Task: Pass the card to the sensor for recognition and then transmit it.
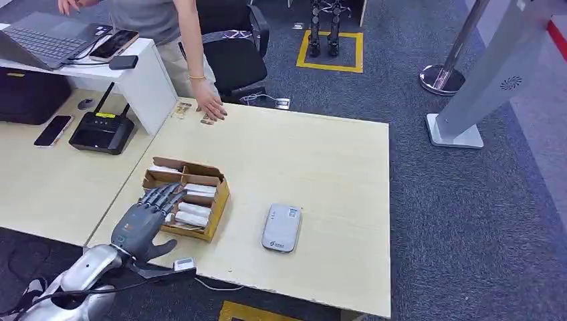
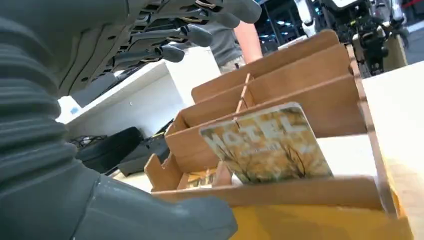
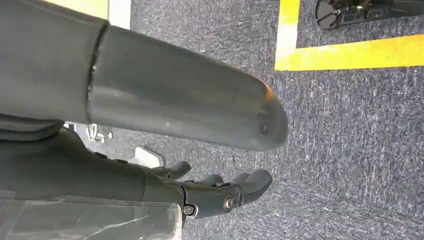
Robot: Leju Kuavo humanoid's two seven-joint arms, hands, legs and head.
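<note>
A brown cardboard box [image 1: 217,202] with several slots of white cards sits near the table's front left. My left hand [image 1: 144,217] hovers over its near left side, fingers [image 1: 164,196] stretched flat and apart above the cards, holding nothing. In the left wrist view the fingers [image 2: 185,34] spread above the box [image 2: 310,75], where a yellow card printed MOTEL [image 2: 267,145] leans upright in the nearest slot. A grey card sensor [image 1: 281,227] lies flat to the right of the box. My right hand [image 3: 185,110] hangs over the carpet, fingers loosely curled and apart, holding nothing.
A person leans over the far table edge with a hand [image 1: 210,107] resting on it. A black router [image 1: 101,130], phone [image 1: 53,130] and laptop [image 1: 47,40] sit on the left desk. A cable lies at the front edge.
</note>
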